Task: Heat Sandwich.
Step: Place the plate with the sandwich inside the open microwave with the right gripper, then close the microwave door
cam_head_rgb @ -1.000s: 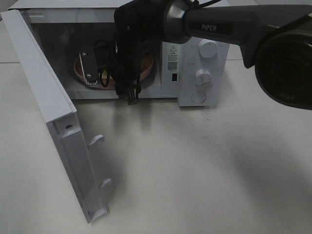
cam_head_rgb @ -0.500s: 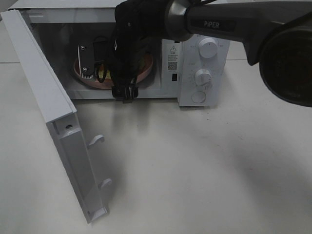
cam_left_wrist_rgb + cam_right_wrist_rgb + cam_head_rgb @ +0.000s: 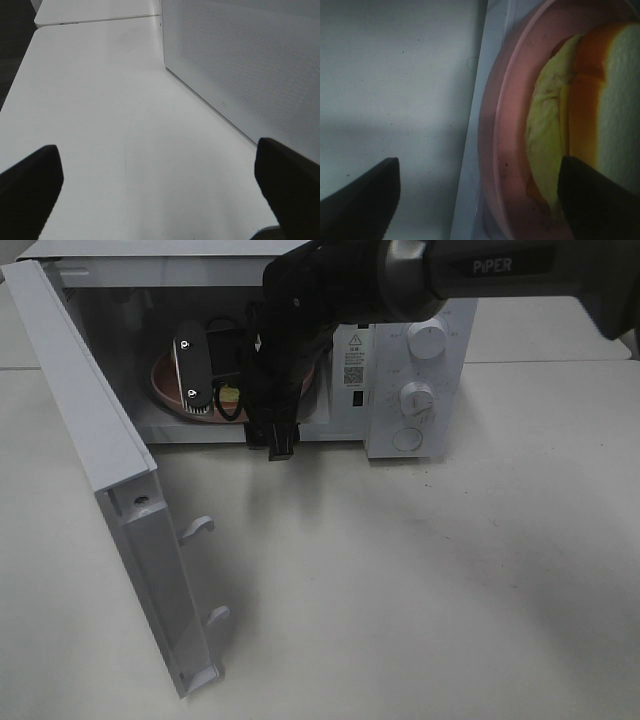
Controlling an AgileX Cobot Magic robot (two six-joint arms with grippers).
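- One microwave [image 3: 400, 300] stands on the table [image 3: 450, 590], its door [image 3: 90, 420] swung wide open. Two knobs [image 3: 427, 340] sit on its panel.
- My right arm [image 3: 300, 330] reaches into the cavity and blocks most of it from the high camera.
- Inside lies one pink plate [image 3: 505, 150] carrying the one sandwich [image 3: 600, 100], its yellow-green filling showing.
- My right gripper [image 3: 480, 200] is spread wide and holds nothing. One finger is over the sandwich, the other beyond the plate's rim.
- My left gripper [image 3: 160, 195] hangs open and empty above the table, beside the microwave's perforated wall.
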